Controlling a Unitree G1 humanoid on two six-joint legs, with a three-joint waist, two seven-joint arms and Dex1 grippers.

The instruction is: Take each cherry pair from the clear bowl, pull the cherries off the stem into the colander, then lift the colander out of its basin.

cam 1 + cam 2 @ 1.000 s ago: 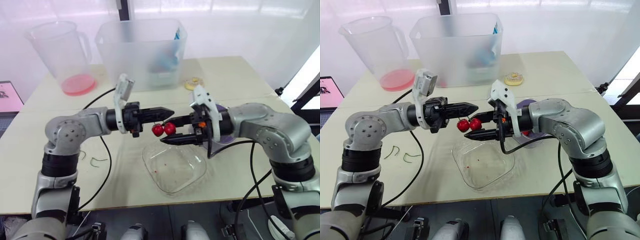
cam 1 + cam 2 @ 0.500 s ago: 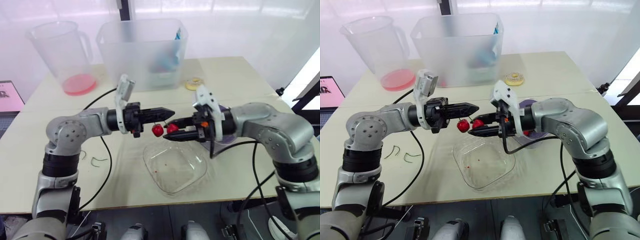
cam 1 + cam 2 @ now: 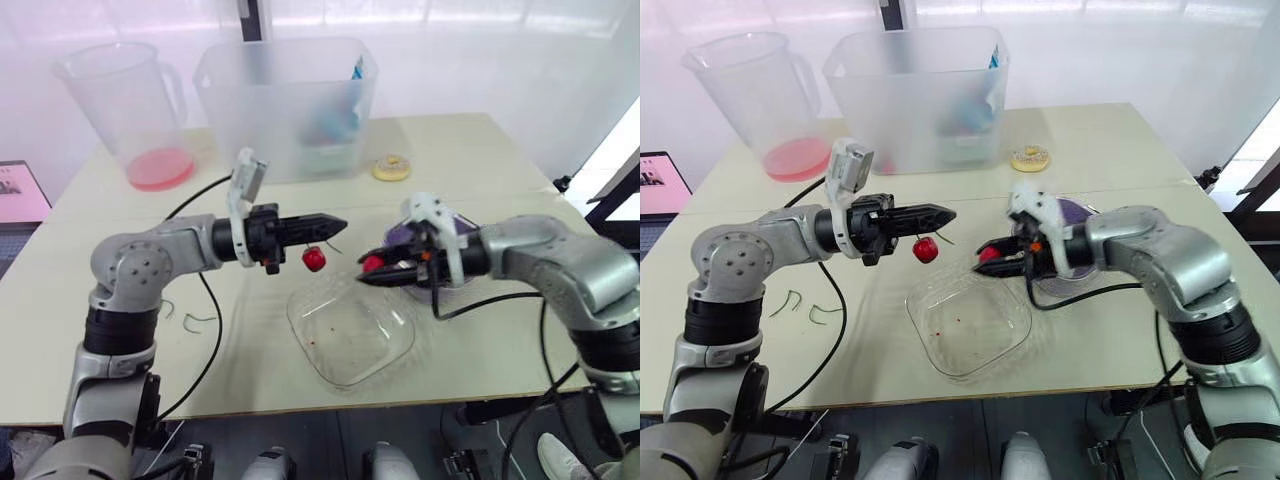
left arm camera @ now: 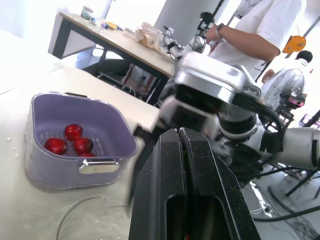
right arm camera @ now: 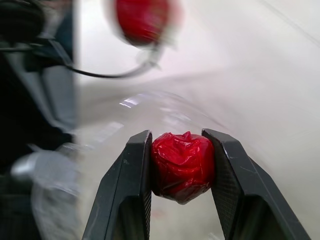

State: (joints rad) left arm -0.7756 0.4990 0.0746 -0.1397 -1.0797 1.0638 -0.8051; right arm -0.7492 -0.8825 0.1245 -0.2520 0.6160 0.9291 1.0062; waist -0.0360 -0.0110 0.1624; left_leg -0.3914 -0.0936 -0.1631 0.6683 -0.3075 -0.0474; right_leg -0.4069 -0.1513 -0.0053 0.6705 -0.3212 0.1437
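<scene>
Dangling cherry (image 5: 142, 20) is blurred

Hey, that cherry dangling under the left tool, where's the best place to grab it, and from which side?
Pinch the hanging cherry across its round middle, coming in level from the robot's right. It hangs free below the left tool, so its sides are open.

Six cherries (image 3: 926, 249), one colander (image 4: 107, 127), one clear bowl (image 3: 970, 335)
</scene>
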